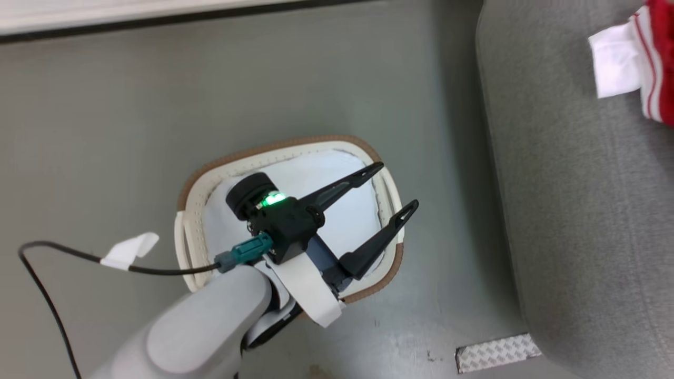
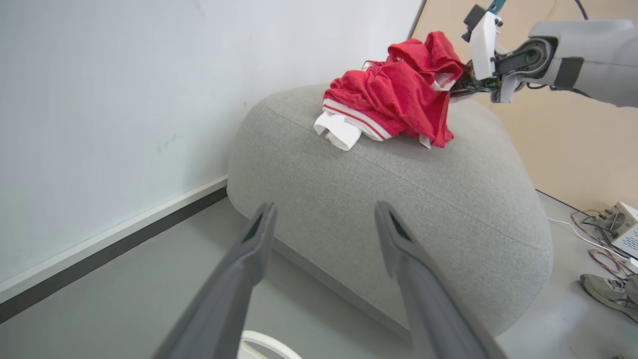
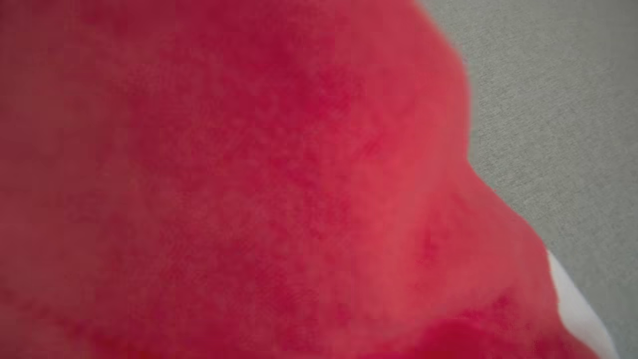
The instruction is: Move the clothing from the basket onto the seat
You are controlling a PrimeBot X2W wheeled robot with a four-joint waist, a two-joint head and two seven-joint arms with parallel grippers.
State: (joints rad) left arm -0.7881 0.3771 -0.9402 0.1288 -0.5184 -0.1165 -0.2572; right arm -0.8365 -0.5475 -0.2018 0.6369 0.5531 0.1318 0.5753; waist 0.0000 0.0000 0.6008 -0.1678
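Three views, itemised.

Head view:
- One cream-white oval plastic laundry basket [image 1: 295, 149] with a brown rim and a pale blue-white lining, standing on the grey floor [image 1: 105, 131].
- The left gripper [image 1: 398, 185] hangs over the basket, its two long dark fingers spread wide apart.
- One black cable [image 1: 168, 271] with a white tag [image 1: 130, 249] runs to that wrist.
- One large grey fabric-upholstered sofa [image 1: 579, 210] stands to the right of the basket, apart from it.
- One bright red sports jersey [image 1: 658, 52] with a white sleeve end lies on the sofa at the upper right corner.
- One patterned metal strip [image 1: 497, 352] lies on the floor by the sofa's foot.

Left wrist view:
- The jersey lies crumpled in a heap on the sofa's top.
- The right gripper [image 2: 463, 86] is against the heap's far side. Its fingers are hidden by cloth, so whether the jaws are spread or closed cannot be told.
- One grey shoe [image 2: 608, 294] and one white box with coloured wires [image 2: 625, 229] are on the floor beyond the sofa.

Right wrist view:
- Red cloth, close and blurred, lies over grey sofa fabric, with white trim at the lower right.
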